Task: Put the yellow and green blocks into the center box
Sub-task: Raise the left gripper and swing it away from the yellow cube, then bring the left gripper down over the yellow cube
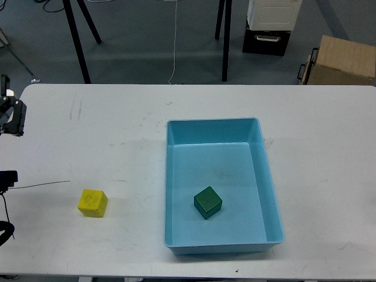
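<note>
The yellow block (pixel 93 203) lies on the white table (pixel 117 129), left of the light blue box (pixel 258 176). The green block (pixel 207 202) lies inside the box, on its floor near the front. My left gripper (pixel 3 108) is at the far left edge of the view, well back and left of the yellow block. Only one finger (pixel 16 117) shows, splayed outward with nothing in it. My right gripper is out of view.
A thin black cable (pixel 41 185) runs from the left edge over the table towards the yellow block. Beyond the table's far edge stand black tripod legs (pixel 76 41), a black and white case (pixel 269 26) and a cardboard box (pixel 343 61).
</note>
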